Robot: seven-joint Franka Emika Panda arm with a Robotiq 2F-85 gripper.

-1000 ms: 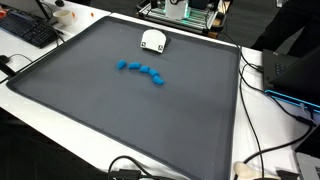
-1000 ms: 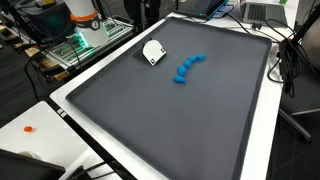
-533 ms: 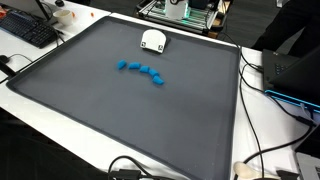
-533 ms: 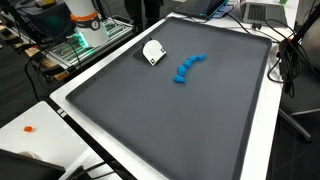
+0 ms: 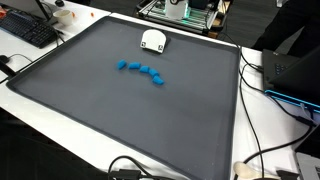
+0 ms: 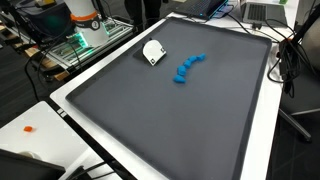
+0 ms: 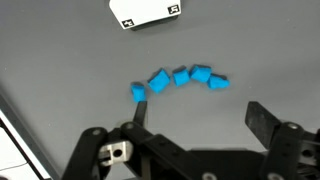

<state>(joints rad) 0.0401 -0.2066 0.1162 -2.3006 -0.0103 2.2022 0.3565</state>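
Bright blue blocks point(image 7: 178, 79) and a white box point(image 7: 147, 11) on a dark grey mat point(image 5: 120, 110).

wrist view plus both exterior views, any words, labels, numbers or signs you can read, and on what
No text can be read in any view.
white box: dark square marks near two corners in the wrist view, too blurred to read; no words show.
blue blocks: plain, no marks.
keyboard: key legends too small to read in an exterior view.

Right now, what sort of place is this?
Probably a lab or office workbench: a keyboard, a laptop and loose cables surround the dark mat holding blue blocks.
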